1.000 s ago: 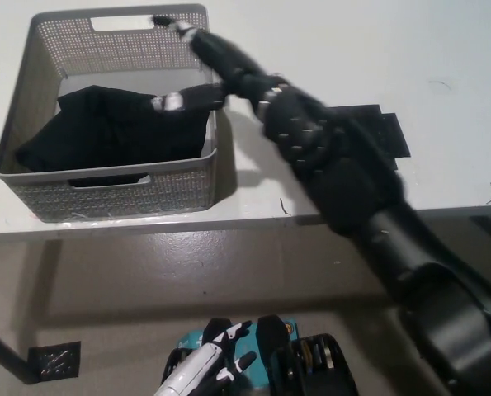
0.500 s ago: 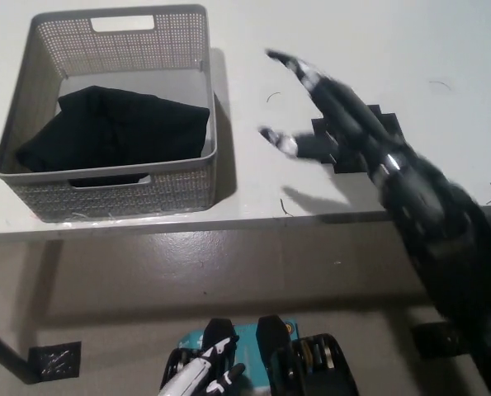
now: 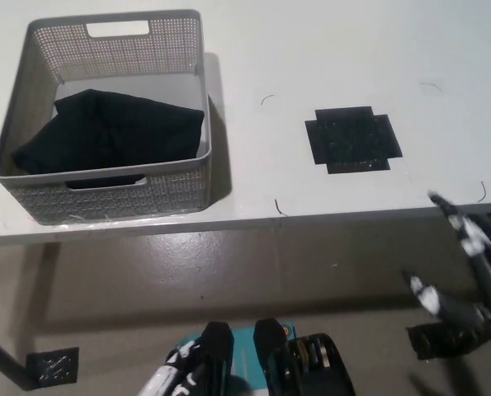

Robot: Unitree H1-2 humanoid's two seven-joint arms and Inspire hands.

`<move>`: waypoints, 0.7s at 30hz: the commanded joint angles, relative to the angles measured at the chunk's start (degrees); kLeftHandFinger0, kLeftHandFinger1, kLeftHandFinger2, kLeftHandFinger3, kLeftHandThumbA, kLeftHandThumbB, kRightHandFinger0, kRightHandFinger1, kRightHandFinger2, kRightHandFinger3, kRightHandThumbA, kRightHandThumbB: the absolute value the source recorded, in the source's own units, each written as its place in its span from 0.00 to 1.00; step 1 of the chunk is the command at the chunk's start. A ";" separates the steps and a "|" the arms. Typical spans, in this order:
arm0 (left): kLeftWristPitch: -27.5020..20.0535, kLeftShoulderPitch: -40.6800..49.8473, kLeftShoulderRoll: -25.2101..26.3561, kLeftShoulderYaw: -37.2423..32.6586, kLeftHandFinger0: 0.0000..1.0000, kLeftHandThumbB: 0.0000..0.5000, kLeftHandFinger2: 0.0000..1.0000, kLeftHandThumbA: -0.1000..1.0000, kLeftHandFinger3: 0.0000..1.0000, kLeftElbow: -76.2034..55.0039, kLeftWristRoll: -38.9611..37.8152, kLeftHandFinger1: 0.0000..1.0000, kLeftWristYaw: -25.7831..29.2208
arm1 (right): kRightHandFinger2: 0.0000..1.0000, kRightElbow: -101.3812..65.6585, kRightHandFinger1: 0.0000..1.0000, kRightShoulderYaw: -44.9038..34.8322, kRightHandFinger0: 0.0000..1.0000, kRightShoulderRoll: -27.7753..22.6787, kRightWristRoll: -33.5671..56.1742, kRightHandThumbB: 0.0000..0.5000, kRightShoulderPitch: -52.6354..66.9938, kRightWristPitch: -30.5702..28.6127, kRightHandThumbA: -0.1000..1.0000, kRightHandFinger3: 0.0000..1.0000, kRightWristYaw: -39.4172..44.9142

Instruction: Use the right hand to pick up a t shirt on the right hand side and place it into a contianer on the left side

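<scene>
A black t-shirt (image 3: 113, 132) lies crumpled inside the grey perforated basket (image 3: 105, 191), which stands on the left part of the white table (image 3: 311, 49). My black right hand (image 3: 474, 280) is at the picture's lower right, below the table's front edge and far from the basket. It is open, its fingers spread and holding nothing. Only a sliver of my white left hand (image 3: 172, 381) shows at the bottom edge, low in front of my body.
A black cross-shaped patch (image 3: 352, 139) is stuck on the table right of the middle. The table's front edge (image 3: 253, 223) runs across the picture, with floor below it. A small black square (image 3: 52, 363) lies on the floor at lower left.
My right arm has pulled back from over the basket, swinging right and down past the table's front edge. The shirt stays in the basket. The left hand has sunk lower.
</scene>
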 commanded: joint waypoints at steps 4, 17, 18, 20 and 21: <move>-6.92 3.33 -1.47 3.12 0.91 0.70 1.00 1.00 1.00 -6.04 -7.95 1.00 10.61 | 1.00 -0.54 1.00 0.67 1.00 -2.33 3.50 0.43 12.86 -16.89 0.66 1.00 -14.59; -6.92 9.45 -3.01 5.47 0.93 0.75 1.00 1.00 1.00 -20.58 -13.76 1.00 7.99 | 1.00 10.90 1.00 11.11 1.00 -7.25 -0.20 0.31 18.33 -16.89 0.67 1.00 -27.08; -6.92 10.47 -3.14 5.91 0.93 0.74 1.00 1.00 1.00 -21.84 -14.80 1.00 7.23 | 1.00 12.12 1.00 12.90 1.00 -8.23 -0.90 0.32 18.15 -16.89 0.73 1.00 -29.33; -6.92 10.80 -2.88 6.07 0.94 0.71 1.00 1.00 1.00 -22.72 -15.21 1.00 6.54 | 1.00 13.00 1.00 14.69 1.00 -9.19 -1.27 0.32 17.97 -16.89 0.76 1.00 -31.51; -6.92 11.66 -1.85 5.92 0.94 0.63 1.00 1.00 1.00 -23.87 -15.44 1.00 5.59 | 1.00 13.66 1.00 15.55 1.00 -9.54 -1.64 0.32 18.17 -16.89 0.76 1.00 -31.93</move>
